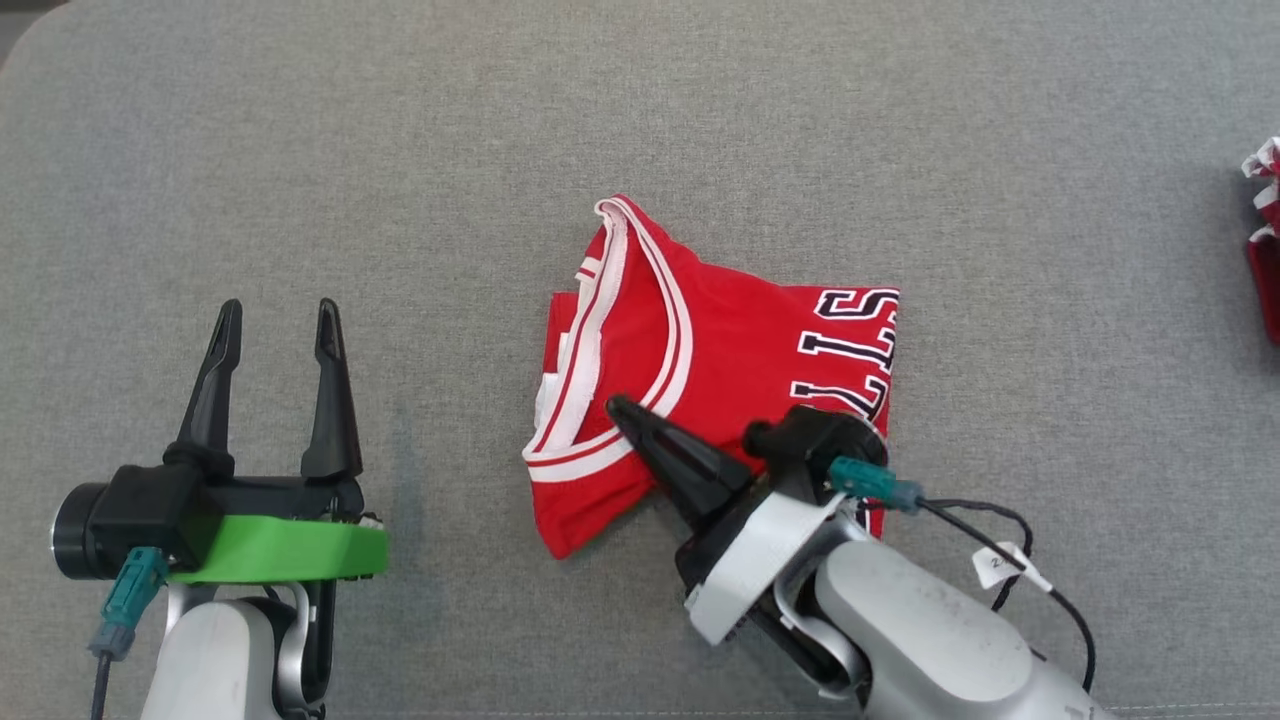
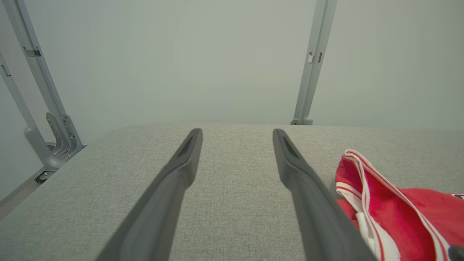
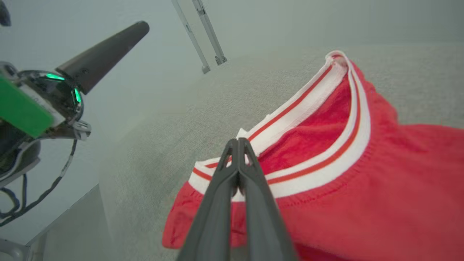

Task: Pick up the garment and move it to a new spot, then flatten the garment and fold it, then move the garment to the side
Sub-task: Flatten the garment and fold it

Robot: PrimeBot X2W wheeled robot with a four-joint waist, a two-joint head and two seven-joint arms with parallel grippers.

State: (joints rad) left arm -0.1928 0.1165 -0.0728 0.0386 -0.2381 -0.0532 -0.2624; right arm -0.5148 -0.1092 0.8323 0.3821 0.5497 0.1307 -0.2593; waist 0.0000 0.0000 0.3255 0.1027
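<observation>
Head view: red white-trimmed jersey [image 1: 730, 340], loosely folded; left jaws apart, right jaws together.

One red garment [image 1: 720, 340] lay at the centre of the frame, and one more red-and-white cloth [image 1: 1265, 260] showed at the right edge. There were two grippers, the left gripper [image 1: 279, 310] at lower left and the right gripper [image 1: 620, 408] at lower centre, each with two dark fingers [image 1: 212, 390]. One grey padded surface [image 1: 300, 150] lay beneath. Two teal connectors [image 1: 130, 590] and one white cable tag [image 1: 1000, 565] showed.

Pale grey forearms [image 1: 930, 640], long black jaws, green left wristband [image 1: 280, 550], teal cable plugs [image 1: 875, 483]
</observation>
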